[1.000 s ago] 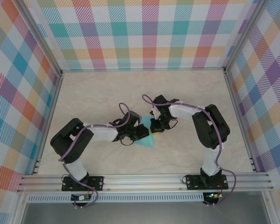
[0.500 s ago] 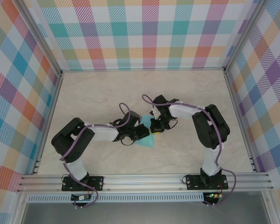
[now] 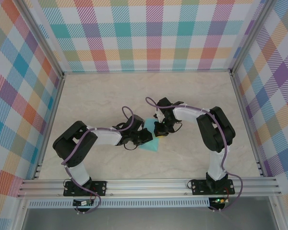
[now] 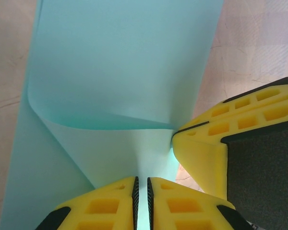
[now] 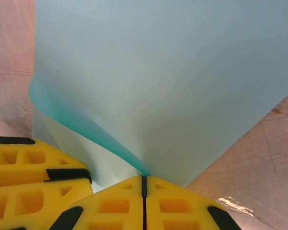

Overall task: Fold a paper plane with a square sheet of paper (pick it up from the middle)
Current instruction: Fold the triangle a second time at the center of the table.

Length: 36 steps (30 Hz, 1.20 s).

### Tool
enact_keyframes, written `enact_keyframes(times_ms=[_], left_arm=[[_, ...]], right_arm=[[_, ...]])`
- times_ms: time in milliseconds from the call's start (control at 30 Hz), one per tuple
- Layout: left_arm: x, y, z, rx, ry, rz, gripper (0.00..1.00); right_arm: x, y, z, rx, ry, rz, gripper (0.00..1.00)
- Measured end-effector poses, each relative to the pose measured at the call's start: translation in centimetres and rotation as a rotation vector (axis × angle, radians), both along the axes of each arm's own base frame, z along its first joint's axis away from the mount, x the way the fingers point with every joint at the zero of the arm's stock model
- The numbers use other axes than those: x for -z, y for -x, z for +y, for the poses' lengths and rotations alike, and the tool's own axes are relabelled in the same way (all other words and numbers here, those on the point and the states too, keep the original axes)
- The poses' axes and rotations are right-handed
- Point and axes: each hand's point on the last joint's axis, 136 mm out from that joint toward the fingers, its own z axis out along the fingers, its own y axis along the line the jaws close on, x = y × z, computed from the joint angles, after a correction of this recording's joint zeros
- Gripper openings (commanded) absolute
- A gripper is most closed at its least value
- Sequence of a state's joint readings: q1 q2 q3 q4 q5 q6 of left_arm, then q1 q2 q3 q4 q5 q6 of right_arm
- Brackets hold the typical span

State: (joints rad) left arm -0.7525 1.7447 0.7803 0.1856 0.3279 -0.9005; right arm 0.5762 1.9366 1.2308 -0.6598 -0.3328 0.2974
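A pale marbled desk (image 3: 101, 96) lies inside pastel plaid walls (image 3: 153, 33), with an aluminium rail (image 3: 149, 184) along the bottom of the overhead frame, and both arms reach in to meet at its centre. The left claw (image 3: 146, 137) and the right claw (image 3: 159, 133) sit just beside each other over the turquoise sheet of paper (image 3: 151, 145). The sheet lies on the desk right of centre and shows between the claws and above and below them, while they cover part of it. A purple cable (image 3: 127, 111) loops above the left wrist. In the left wrist view the two yellow fingers at the bottom edge are slightly open over the paper, a thin turquoise strip running up through the narrow slit between them. The upper layer curls over in a soft roll from the left, and the right claw's yellow and black finger (image 4: 206, 148) crowds in from the right, touching the fold. In the right wrist view the right claw's fingers meet in a closed seam at bottom centre, grasping the sheet where a darker curled edge runs into them. The left claw's yellow fingers (image 5: 33, 167) fill the lower left, touching the paper. Both close views cut off the sheet's outer edges, so its overall shape cannot be made out.
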Motion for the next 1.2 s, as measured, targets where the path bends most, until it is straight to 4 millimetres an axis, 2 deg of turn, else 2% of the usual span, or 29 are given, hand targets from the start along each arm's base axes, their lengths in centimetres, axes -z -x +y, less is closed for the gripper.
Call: enact_keyframes(times_ms=[167, 533, 600, 700, 833, 900, 1033, 1200], left_arm=[[0.0, 0.0, 0.0, 0.0, 0.0, 0.0, 0.15], [0.6, 0.2, 0.4, -0.005, -0.024, 0.016, 0.14], [0.6, 0.2, 0.4, -0.006, -0.025, 0.016, 0.14], [0.7, 0.2, 0.5, -0.008, -0.028, 0.016, 0.13], [0.7, 0.2, 0.5, -0.009, -0.03, 0.016, 0.13], [0.7, 0.2, 0.5, -0.009, -0.03, 0.016, 0.13], [0.8, 0.2, 0.5, -0.009, -0.032, 0.018, 0.11], [0.8, 0.2, 0.5, -0.009, -0.033, 0.018, 0.09]], right_arm=[[0.0, 0.0, 0.0, 0.0, 0.0, 0.0, 0.08], [0.1, -0.9, -1.3, 0.012, 0.087, -0.056, 0.21], [-0.5, -1.5, -2.0, 0.027, 0.12, -0.095, 0.22], [-2.3, -2.2, -2.4, 0.051, 0.122, -0.161, 0.22], [-4.8, -2.1, -2.1, 0.073, 0.054, -0.209, 0.18], [-5.1, -1.6, -1.6, 0.077, 0.011, -0.192, 0.12], [-4.1, -0.4, -0.7, 0.081, -0.044, -0.116, 0.01], [-2.4, 0.4, 0.4, 0.077, -0.078, -0.038, 0.0]])
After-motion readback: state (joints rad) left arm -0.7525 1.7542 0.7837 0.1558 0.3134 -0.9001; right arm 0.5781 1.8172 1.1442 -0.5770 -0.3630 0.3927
